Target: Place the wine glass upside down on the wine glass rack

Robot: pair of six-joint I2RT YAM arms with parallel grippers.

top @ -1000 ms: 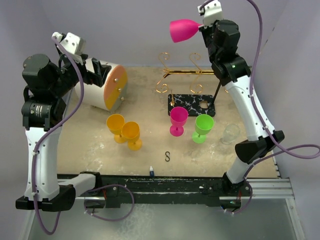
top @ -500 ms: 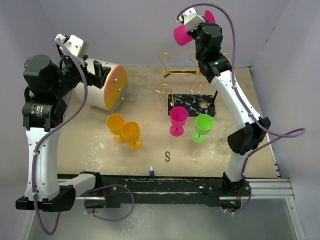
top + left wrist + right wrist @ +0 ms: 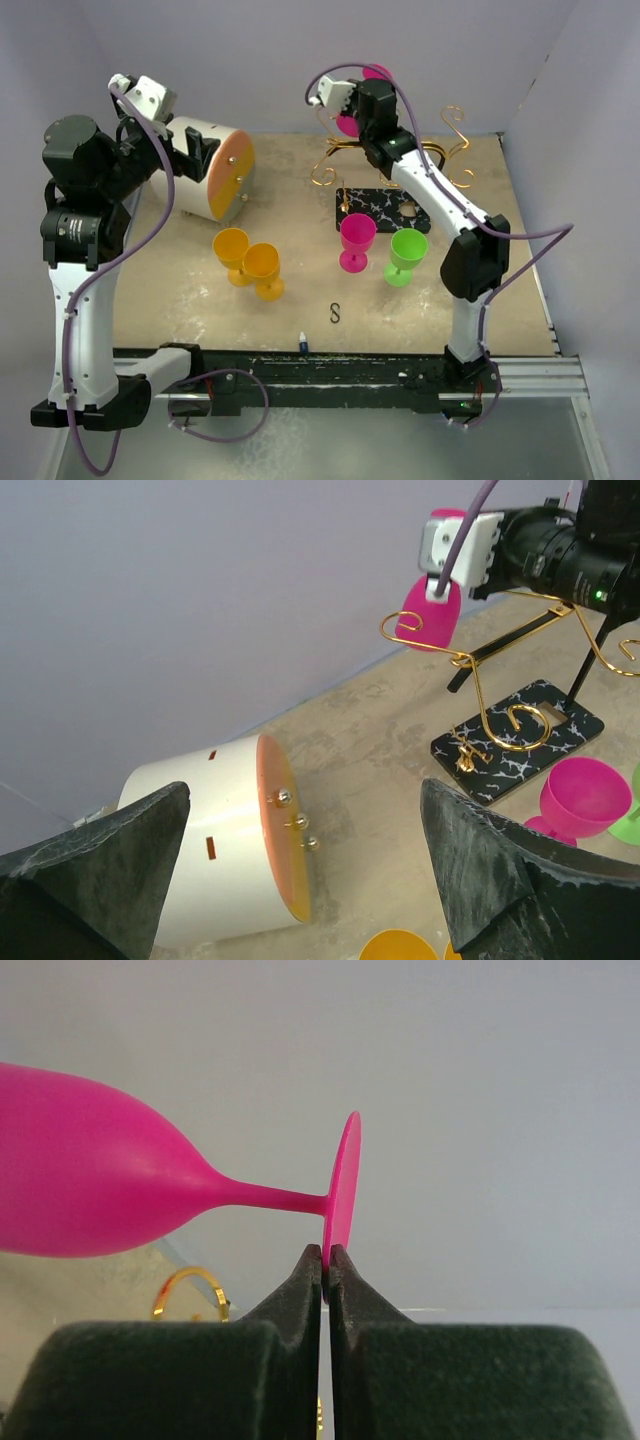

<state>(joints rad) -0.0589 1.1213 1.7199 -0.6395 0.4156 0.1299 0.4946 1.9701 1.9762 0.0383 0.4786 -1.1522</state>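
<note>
Foot edge of the wine glass (image 3: 90, 1190) is pinched by right fingers (image 3: 297, 1295) near the rack (image 3: 530, 730); left fingers (image 3: 480, 870) gape empty.

**Glass and rack.** We see the glass (image 3: 90, 1195), opaque pink and whole, raised off the table at the far side of the scene. It is held upside down, though in the right wrist view its stem runs about level, with the bowl to the left and the round foot on edge. The right gripper (image 3: 326, 1255) pinches the foot's rim between closed fingertips. The bowl sits just beside the far-left curl of the rack (image 3: 370, 205); we cannot tell whether they touch. The rack stands upright at far centre. Its flat rectangular base is black with white veining, and above it a thin gold wire frame ends in spiral curls.
</note>
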